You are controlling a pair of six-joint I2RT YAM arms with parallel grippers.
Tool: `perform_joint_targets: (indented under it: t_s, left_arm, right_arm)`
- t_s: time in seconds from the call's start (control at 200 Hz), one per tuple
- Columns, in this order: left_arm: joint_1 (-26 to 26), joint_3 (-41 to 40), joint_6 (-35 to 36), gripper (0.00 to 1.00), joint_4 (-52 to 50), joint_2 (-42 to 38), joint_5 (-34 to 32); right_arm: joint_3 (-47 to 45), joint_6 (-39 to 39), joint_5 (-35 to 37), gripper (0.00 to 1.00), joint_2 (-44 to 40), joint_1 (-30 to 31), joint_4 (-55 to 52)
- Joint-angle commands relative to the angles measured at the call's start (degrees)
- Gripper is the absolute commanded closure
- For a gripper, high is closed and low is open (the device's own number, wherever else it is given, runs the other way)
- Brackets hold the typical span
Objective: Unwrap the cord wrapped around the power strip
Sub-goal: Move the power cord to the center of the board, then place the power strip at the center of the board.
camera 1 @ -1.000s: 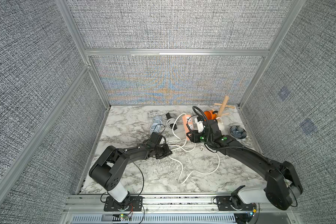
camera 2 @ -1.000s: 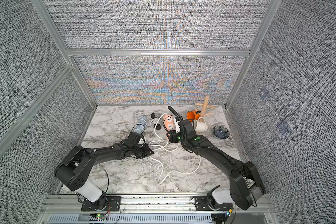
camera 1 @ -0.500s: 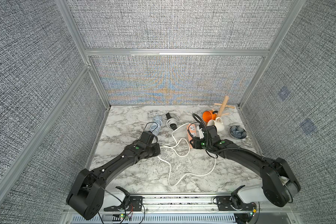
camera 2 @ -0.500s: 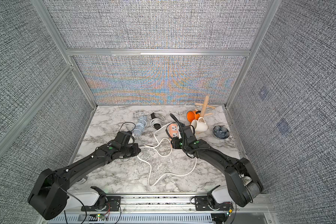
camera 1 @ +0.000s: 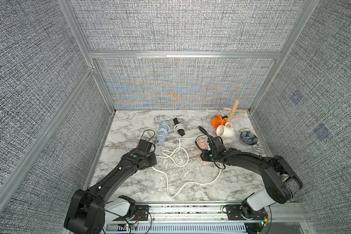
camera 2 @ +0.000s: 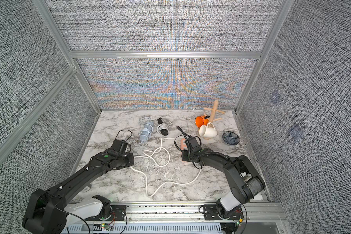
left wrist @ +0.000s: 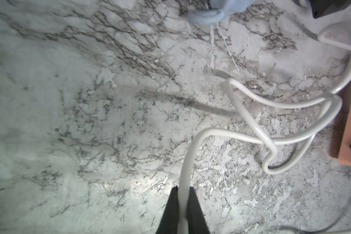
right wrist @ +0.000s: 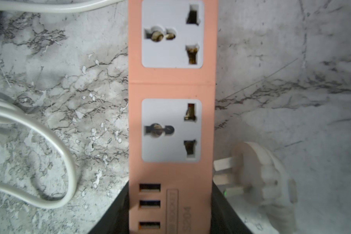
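A marble surface (camera 1: 146,186), with grey woven walls (camera 1: 180,30) on three sides. Nearest me, one white cord (left wrist: 186,162) sprawls in loose loops. The left hand (left wrist: 183,192) pinches it. The right hand (right wrist: 170,210) clamps the one peach power strip (right wrist: 170,85), which lies flat mid-surface with its plug (right wrist: 259,178) just beside it. A second ago the left hand sat closer in and the loops were tighter. Behind are two wound cords, a blue bundle (camera 1: 163,131) and a white bundle (camera 1: 178,128). There are also two mugs, an orange mug (camera 1: 218,121) and a white mug (camera 1: 225,132), plus one wooden rack (camera 1: 233,110) and one bowl (camera 1: 248,138).

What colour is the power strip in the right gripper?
The power strip is salmon pink, with pale socket plates; the right wrist view shows it best.
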Motion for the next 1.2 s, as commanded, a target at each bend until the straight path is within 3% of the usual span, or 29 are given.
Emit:
perform_joint_targets:
  t_s: [0.0,0.205,0.4,0.525,0.671,0.846,1.191]
  left_arm:
    - [3.36,-0.68,0.47,1.0,-1.45,-1.19,-3.42]
    - [12.1,-3.07,-4.52,1.0,0.09,-5.67,-5.4]
    - [15.68,-7.79,-7.69,1.0,3.66,-11.54,-13.27]
    - [18.64,-9.26,-8.94,1.0,3.93,-13.52,-15.29]
    - [22.91,-10.37,-9.95,1.0,6.88,-12.79,-14.88]
    - [24.14,-10.0,-10.57,1.0,9.15,-9.14,-18.45]
    - [31.81,-11.42,-12.84,1.0,14.15,-7.19,-16.98]
  right_arm:
    - [-0.78,1.83,3.47,1.0,0.35,-0.75,-0.69]
    - [-4.81,3.12,5.07,1.0,-2.2,-1.53,-1.63]
    - [-5.66,1.32,6.43,1.0,-4.11,-0.84,-6.04]
    - [-4.22,2.19,10.92,1.0,-4.88,-0.27,-11.61]
    - [-3.43,2.43,12.02,1.0,-5.59,-0.27,-16.36]
    - [-3.52,1.62,11.34,1.0,-6.05,-0.46,-19.34]
    - [-10.86,4.02,7.9,1.0,-8.94,-7.69,-20.29]
